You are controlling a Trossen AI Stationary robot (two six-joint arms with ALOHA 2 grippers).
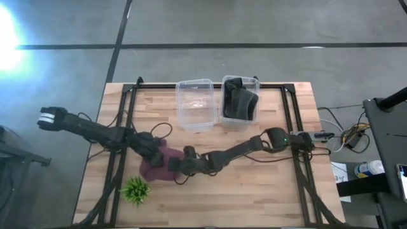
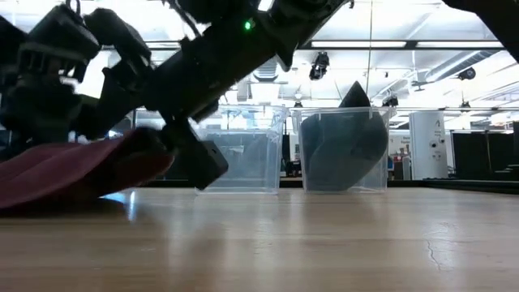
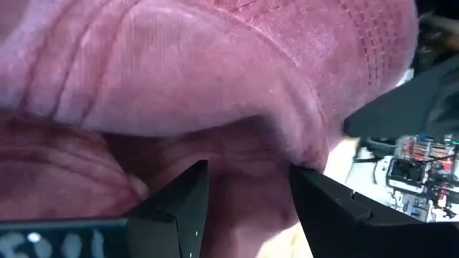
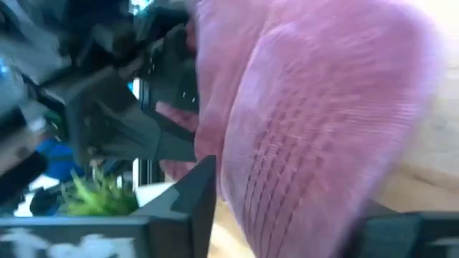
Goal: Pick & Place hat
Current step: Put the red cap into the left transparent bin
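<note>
A maroon hat [image 1: 156, 168] lies on the wooden table [image 1: 254, 191] left of the middle; it also shows in the low view [image 2: 73, 170]. My left gripper [image 1: 151, 147] comes at the hat's far-left side, and in its wrist view [image 3: 247, 190] the fingers stand well apart with cloth between them. My right gripper [image 1: 180, 164] is at the hat's right side, and in its wrist view [image 4: 287, 208] the stitched brim [image 4: 287, 165] fills the gap between the fingers. My left gripper is part open, with a bulge of the hat's soft cloth [image 3: 247, 165] between its two fingers, coming in low from the table's left. Whether this is one layer or several, I cannot tell. My right gripper is closing on the hat's stitched brim [image 4: 258, 186] between its two fingers, coming in level from the table's right. In the low view the brim end [image 2: 158, 158] is raised off the table while the hat's other end [image 2: 24, 195] rests on it.
A clear bin [image 1: 195, 105] and beside it a clear bin holding dark hats [image 1: 240, 102] stand at the far middle of the table. A small green plant [image 1: 135, 189] stands close to the hat, toward the near edge. Cables and gear lie beyond the table's right edge.
</note>
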